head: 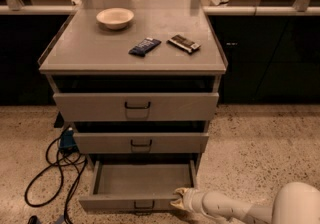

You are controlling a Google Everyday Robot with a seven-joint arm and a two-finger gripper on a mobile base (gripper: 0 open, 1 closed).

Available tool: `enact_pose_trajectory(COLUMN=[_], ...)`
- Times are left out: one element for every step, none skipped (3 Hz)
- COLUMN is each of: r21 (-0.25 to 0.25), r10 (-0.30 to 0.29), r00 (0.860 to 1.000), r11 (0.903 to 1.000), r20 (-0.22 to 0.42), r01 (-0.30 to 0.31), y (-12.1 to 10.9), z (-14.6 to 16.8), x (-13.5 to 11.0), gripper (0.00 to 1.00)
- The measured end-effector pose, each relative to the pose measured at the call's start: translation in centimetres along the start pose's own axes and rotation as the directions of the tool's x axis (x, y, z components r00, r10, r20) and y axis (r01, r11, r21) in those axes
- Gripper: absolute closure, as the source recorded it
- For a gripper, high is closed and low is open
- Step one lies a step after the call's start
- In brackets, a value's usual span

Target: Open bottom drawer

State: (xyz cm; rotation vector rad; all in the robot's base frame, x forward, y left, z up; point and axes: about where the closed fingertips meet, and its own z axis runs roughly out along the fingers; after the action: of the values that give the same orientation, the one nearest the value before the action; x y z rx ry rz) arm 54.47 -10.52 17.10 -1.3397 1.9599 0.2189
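The bottom drawer (120,203) of the grey metal cabinet (135,58) stands pulled out, and its empty inside shows. Its shallow front panel has a small dark wire handle (144,205) at the centre. My gripper (178,200) is at the right end of that front panel, at the drawer's front right corner, with the white arm (235,209) reaching in from the lower right. The top drawer (136,106) and the middle drawer (141,143) stand slightly ajar above it.
On the cabinet top lie a cream bowl (115,17), a dark blue snack bar (144,46) and a dark packet (183,43). Black cables (52,168) and a blue plug lie on the speckled floor at the left. Dark counters stand on both sides.
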Motion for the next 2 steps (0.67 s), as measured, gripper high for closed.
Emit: enact_pose_trajectory(r21=[0.0, 0.0], r10=[0.0, 0.0], r00=[1.0, 1.0], r11=[1.0, 1.0], r20=[0.0, 0.0], r01=[0.0, 0.0], y=[-0.05, -0.05], z=[-0.17, -0.17], x=[-0.21, -0.21], gripper=[1.0, 0.81])
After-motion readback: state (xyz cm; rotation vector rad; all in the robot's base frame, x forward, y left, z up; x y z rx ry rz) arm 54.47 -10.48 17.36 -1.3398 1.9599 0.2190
